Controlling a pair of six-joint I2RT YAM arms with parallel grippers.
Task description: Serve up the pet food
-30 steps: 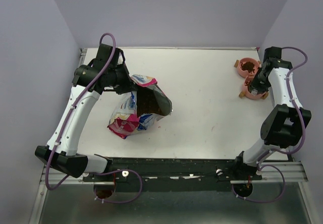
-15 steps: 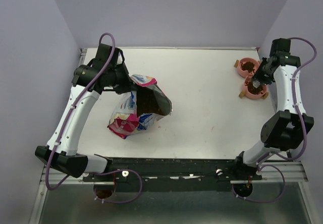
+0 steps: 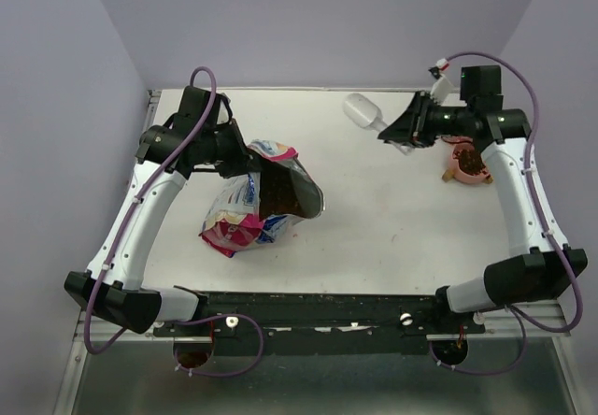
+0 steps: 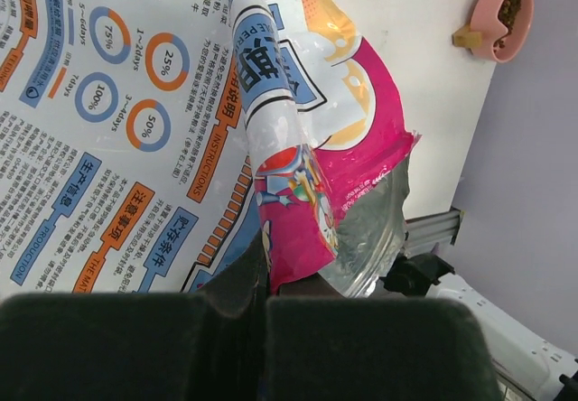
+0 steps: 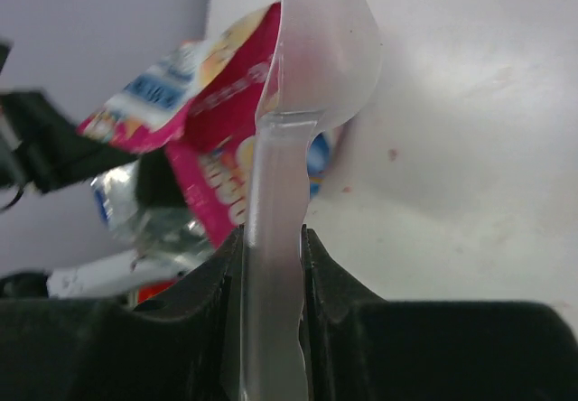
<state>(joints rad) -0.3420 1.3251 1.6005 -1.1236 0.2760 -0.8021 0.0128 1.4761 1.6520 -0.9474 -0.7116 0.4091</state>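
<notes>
This is a robotics lab test cell: a white counter [image 3: 392, 228] boxed in on three sides by plain lavender walls [image 3: 318, 22], with two white-and-black arms [image 3: 140, 223] bolted to a black rail [image 3: 318, 305] on its near edge and purple cables [image 3: 201, 71] looping off them. The props are a printed bag [image 3: 229, 228], a clear scoop [image 3: 363, 109] and two pink bowls [image 3: 457, 168] of pet food [image 3: 471, 161].

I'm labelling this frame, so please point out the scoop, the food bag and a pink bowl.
scoop [image 3: 362, 110], top external view, on its clear cup end.
food bag [image 3: 232, 228], top external view, on its pink printed side.
pink bowl [image 4: 499, 49], left wrist view, on its outer wall.
</notes>
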